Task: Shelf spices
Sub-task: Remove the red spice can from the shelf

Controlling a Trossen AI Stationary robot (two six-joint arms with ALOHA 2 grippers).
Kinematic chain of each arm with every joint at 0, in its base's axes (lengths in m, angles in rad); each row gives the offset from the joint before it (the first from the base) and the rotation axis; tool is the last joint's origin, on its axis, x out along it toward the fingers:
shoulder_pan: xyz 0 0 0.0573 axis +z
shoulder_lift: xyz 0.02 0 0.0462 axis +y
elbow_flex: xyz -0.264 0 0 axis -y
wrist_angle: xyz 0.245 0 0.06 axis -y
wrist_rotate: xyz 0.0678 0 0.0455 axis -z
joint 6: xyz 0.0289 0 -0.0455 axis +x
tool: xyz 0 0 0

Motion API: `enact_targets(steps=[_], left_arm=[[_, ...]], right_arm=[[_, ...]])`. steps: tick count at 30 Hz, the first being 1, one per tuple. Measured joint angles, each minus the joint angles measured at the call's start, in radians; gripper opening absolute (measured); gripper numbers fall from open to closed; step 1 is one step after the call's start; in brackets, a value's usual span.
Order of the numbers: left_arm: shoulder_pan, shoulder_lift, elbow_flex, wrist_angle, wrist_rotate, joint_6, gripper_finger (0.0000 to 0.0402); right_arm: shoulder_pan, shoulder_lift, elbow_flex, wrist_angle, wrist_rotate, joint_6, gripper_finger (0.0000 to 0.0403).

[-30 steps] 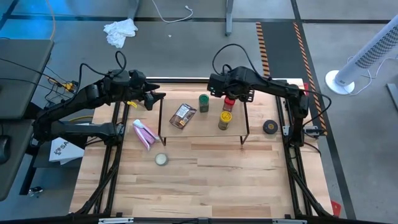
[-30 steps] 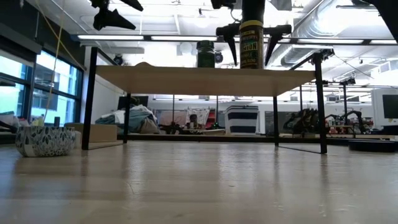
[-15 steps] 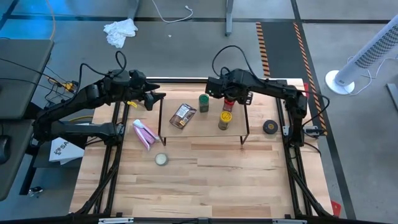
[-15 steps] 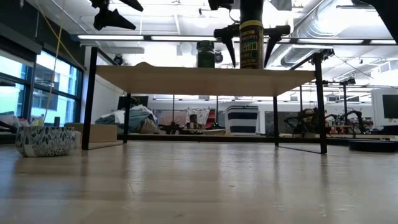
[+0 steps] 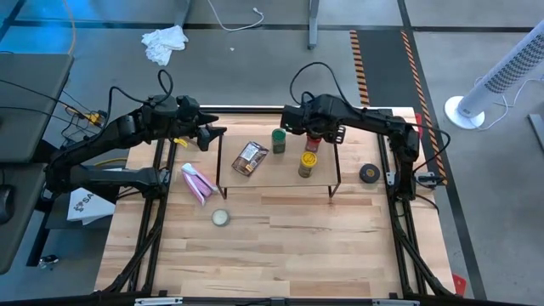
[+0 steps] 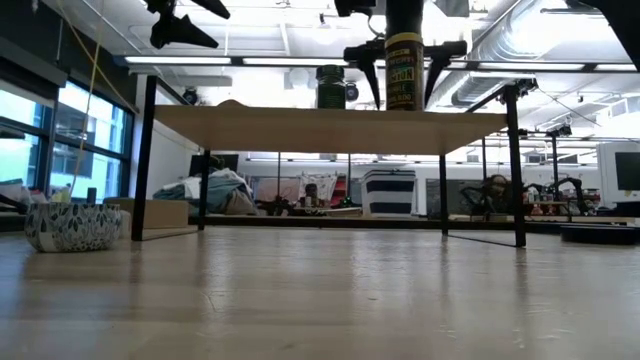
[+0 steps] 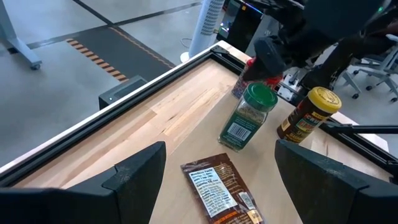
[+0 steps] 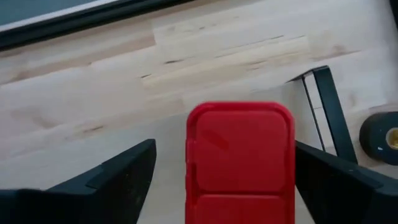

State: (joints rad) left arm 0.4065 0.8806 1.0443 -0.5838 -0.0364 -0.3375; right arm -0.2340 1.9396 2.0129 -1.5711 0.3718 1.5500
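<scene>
Right gripper point(image 5: 313, 136): fingers spread either side of the red boxy container point(image 8: 240, 163), gap showing on the left side only, at the shelf's point(image 5: 276, 174) far right. Left gripper point(image 5: 212, 134): released, empty, hovering off the shelf's far left corner. Shelf top: green-lidded jar point(image 5: 279, 140), yellow-lidded jar point(image 5: 308, 163), flat brown packet point(image 5: 249, 158). Wooden tabletop point(image 5: 280, 246): pink packet point(image 5: 197, 182), pale round tin point(image 5: 220, 218), black tape roll point(image 5: 368, 173). Grey floor beyond: crumpled white cloth point(image 5: 164, 42), white tower fan point(image 5: 497, 85).

Bare shelf point(image 5: 276, 174) front strip; jars point(image 5: 307, 161) crowding the back right.
</scene>
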Motion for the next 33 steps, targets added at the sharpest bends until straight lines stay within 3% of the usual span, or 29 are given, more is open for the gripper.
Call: enact_targets(steps=[7,10,18,26,30,33], left_arm=[[0.000,0.000,0.000,-0.001,0.000,-0.001,0.0299],[0.000,0.000,0.000,-0.005,0.000,-0.001,0.0299],[0.000,-0.005,-0.001,0.041,0.000,-0.025,0.0299],[0.000,-0.033,-0.001,0.163,-0.029,0.007,0.0299],[0.000,-0.033,-0.001,0.135,-0.029,0.003,0.0299],[0.000,-0.030,-0.001,0.133,-0.029,-0.030,0.0299]], right_arm=[[-0.016,0.003,0.000,0.000,-0.022,-0.036,0.0234],[-0.019,0.007,0.000,0.001,-0.030,-0.084,0.0209],[-0.021,0.012,0.036,-0.002,-0.023,-0.222,0.0213],[0.018,-0.072,0.275,-0.001,0.002,-0.538,0.0210],[0.131,-0.127,0.332,0.030,-0.091,-0.710,0.0210],[0.246,-0.187,0.298,0.018,-0.192,-0.713,0.0210]])
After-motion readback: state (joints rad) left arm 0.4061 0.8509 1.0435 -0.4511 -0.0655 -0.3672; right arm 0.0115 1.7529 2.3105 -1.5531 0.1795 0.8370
